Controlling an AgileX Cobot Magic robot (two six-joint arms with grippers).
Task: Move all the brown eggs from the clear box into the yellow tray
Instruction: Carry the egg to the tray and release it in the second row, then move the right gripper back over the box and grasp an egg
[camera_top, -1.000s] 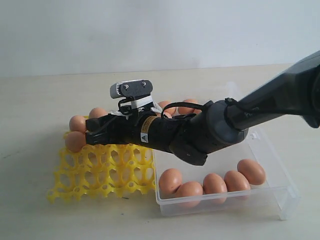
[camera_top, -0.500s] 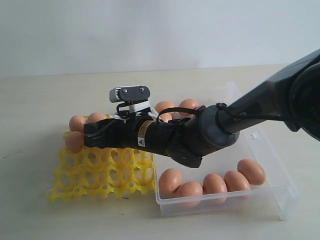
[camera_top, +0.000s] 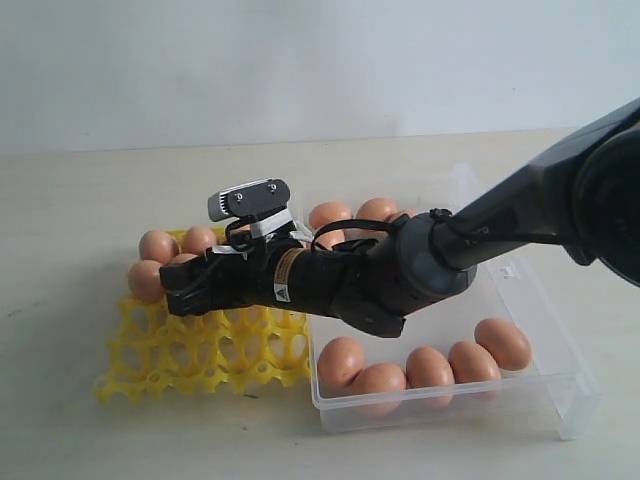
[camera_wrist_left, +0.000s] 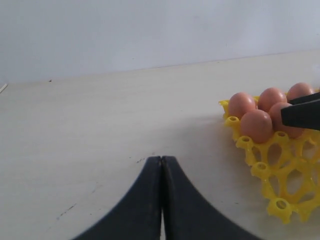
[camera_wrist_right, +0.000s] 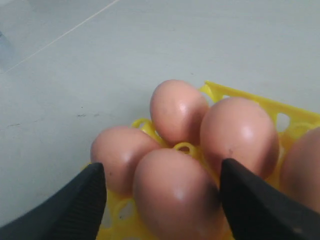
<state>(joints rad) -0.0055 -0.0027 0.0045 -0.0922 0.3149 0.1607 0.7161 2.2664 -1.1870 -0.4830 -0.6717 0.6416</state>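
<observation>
— Five brown eggs (camera_top: 430, 367) sit along the near wall of your clear box (camera_top: 530, 400). So what's the table like, and where's everything else?

— Your table (camera_top: 70, 190) is a plain pale beige top, matte, with a few faint dark specks that show up in the left wrist view. Behind it is a bare whitish wall (camera_top: 300, 60). The yellow tray (camera_top: 200, 350) lies flat just left of the box, its right edge up against the box's left wall. At least two more eggs sit by the box's far wall, partly hidden behind the right arm (camera_top: 400, 275).

— And the grippers?

— Your right gripper (camera_top: 185, 285) reaches across from the box side to the tray's far left corner. Its jaws stand apart, one finger (camera_wrist_right: 75, 205) on each side of an egg resting in its cup. You can see a gap on one side; on the other I can't tell if it touches. Four more eggs crowd that same corner, packed close. Your left gripper (camera_wrist_left: 161, 165) has its two fingers pressed together, well above the table, apart from the tray's corner.

— Room to move?

— You've got plenty of table left of the tray and in front of it, and the tray's near rows are open lattice cups. The tight spots are the egg cluster around your right fingers and the arm crossing over the box's left rim.
</observation>
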